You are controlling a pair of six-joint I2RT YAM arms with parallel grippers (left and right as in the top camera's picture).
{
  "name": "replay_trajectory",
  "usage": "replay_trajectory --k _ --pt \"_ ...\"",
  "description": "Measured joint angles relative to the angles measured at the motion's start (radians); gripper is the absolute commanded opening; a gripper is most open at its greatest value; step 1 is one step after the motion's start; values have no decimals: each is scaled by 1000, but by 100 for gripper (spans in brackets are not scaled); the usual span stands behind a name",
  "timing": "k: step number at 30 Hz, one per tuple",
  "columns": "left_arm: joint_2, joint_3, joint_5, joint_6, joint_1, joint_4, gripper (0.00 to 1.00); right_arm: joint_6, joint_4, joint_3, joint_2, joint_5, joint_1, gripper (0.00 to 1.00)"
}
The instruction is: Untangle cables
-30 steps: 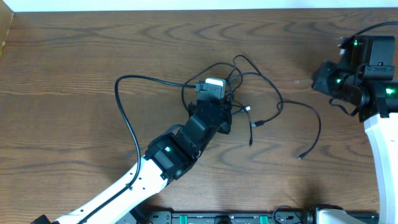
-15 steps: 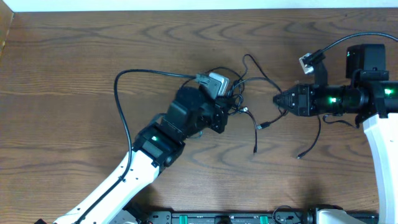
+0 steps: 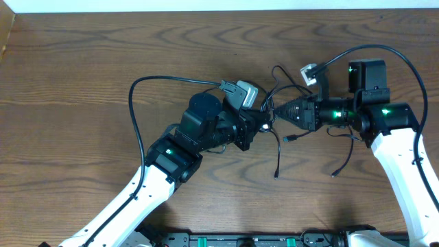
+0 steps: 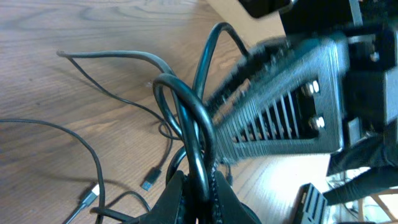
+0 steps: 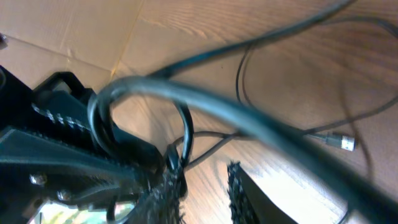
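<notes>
On the wooden table (image 3: 82, 55) the left arm (image 3: 158, 171) comes in from 7 o'clock and reaches toward the centre. A thick black wire (image 3: 135, 113) arcs off it toward 9 o'clock and runs back to the grey wrist camera (image 3: 240, 90) above its hand. The left gripper (image 3: 259, 125) points toward 3 o'clock at the middle of the table. The left wrist view shows the left gripper (image 4: 200, 184) pinched tight on a loop of black cord that rises from between the pads and curls over. The cables (image 3: 269, 103) lie bunched at the centre of the table, right between the two hands. A small loop of them stands out toward 12 o'clock and loose strands trail toward 5 o'clock. One strand ends in a small plug (image 3: 291, 137), and another free end (image 3: 334, 173) lies further toward 4 o'clock, just left of the right forearm. The left wrist view shows more of the cables (image 4: 93, 158) spread flat on the wood, with two plug ends. The right gripper (image 3: 276, 113) points toward 9 o'clock, almost nose to nose with the left one in the bundle. In the right wrist view the right gripper (image 5: 202, 167) has its ribbed fingers (image 5: 239, 190) a narrow way apart, with wood showing between them. A black cord (image 5: 186, 134) loops close to the tips, and I cannot tell whether it touches them. The right arm (image 3: 401, 165) leaves toward 5 o'clock.
</notes>
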Motion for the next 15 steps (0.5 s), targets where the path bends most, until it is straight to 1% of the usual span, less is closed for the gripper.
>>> replay_trajectory --k 6,12,13,14,15 --pt "0 0 27 -3 0 0 8 53 34 0 0 -5 5 28" --pt "0 0 37 -3 0 13 8 65 77 0 0 -5 15 31" --pt "0 0 37 -3 0 20 8 66 91 0 0 -4 23 27" --pt "0 0 42 -3 0 32 8 67 105 0 0 -1 35 18" --pt "0 0 48 -3 0 40 8 71 118 -1 0 12 51 3"
